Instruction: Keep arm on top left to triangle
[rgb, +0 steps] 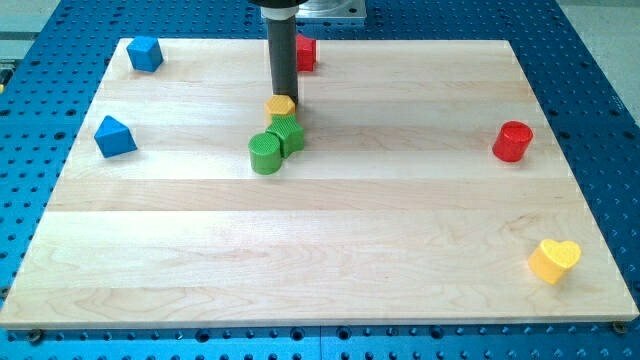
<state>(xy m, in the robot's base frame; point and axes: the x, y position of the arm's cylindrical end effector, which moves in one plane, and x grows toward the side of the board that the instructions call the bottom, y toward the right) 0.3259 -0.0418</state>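
Note:
A blue triangle block lies at the view's left side of the wooden board. My tip is near the board's top middle, well to the right of the triangle and a little higher in the view. It stands just behind a yellow hexagon block, touching or nearly touching it. Two green blocks sit right below the yellow one: a green cylinder and a second green block.
A blue block sits at the board's top left corner. A red block is at the top edge, partly behind the rod. A red cylinder is at the right. A yellow heart is at the bottom right.

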